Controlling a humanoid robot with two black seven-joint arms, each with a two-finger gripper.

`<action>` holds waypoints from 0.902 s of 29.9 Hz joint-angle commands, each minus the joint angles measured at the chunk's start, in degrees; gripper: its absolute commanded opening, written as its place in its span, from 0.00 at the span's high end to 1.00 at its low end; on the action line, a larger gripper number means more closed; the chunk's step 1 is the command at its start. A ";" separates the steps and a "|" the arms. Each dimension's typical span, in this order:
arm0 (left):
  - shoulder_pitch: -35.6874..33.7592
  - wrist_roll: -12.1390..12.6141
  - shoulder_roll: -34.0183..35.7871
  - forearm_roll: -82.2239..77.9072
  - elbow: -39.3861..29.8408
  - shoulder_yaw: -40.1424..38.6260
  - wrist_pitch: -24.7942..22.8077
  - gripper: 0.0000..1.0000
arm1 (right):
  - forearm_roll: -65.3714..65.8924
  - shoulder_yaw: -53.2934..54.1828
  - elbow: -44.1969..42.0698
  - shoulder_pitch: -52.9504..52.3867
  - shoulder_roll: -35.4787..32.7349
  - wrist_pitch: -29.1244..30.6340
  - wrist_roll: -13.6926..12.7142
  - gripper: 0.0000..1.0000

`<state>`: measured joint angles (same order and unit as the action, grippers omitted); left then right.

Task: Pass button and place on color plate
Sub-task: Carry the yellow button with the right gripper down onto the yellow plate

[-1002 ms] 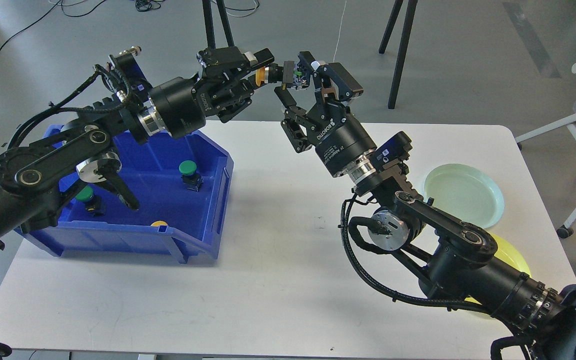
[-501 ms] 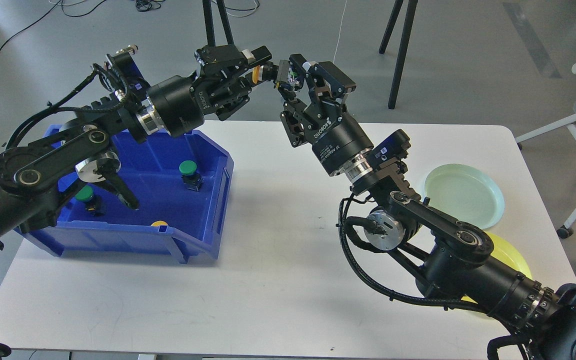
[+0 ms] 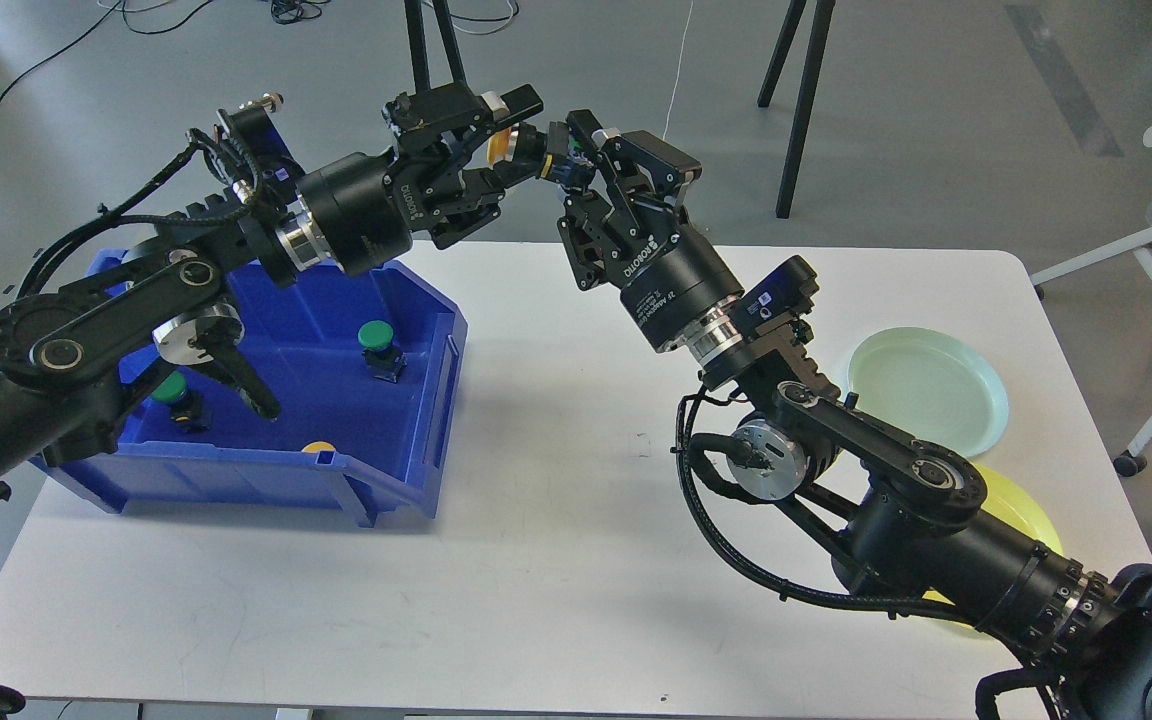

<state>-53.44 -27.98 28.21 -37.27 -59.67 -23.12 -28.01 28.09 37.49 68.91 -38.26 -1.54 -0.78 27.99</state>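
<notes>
A yellow-capped button (image 3: 501,144) with a black body is held in the air above the table's far edge, between my two grippers. My left gripper (image 3: 521,135) comes in from the left and is open at the button's cap end. My right gripper (image 3: 558,160) meets it from the right, its fingers closed in on the black body. A pale green plate (image 3: 926,392) lies at the right of the white table (image 3: 556,560). A yellow plate (image 3: 1024,508) lies in front of it, mostly hidden by my right arm.
A blue bin (image 3: 416,420) stands at the left of the table, under my left arm. It holds two green buttons (image 3: 376,338) (image 3: 172,390) and another yellow one (image 3: 317,447) at its front wall. Tripod legs and a white chair stand beyond the table.
My right gripper has moved slightly left at the button, and its fingers have closed in on the black body. My left gripper has shifted slightly left and opened.
</notes>
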 commanded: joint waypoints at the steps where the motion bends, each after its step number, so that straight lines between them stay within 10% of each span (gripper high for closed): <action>1: 0.00 -0.02 0.00 0.00 -0.01 0.01 0.01 0.19 | -0.06 0.04 0.09 0.11 -0.30 -0.01 0.01 0.77; 8: 0.00 -0.02 0.09 0.09 -0.01 -0.08 0.01 0.18 | -0.23 0.74 1.66 1.34 -4.33 -0.01 0.01 0.79; 18: 0.18 -0.02 0.18 2.20 0.26 -0.08 0.01 0.16 | -0.41 14.70 12.47 22.41 -28.40 -1.24 0.01 0.81; 27: 0.18 -0.02 0.09 2.37 0.61 -0.08 0.01 0.14 | 3.80 14.45 20.30 51.68 -47.58 -22.67 0.01 0.81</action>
<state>-53.26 -28.00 28.38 -34.91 -59.08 -23.23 -28.00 28.98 52.22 88.10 5.69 -45.94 -17.18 28.01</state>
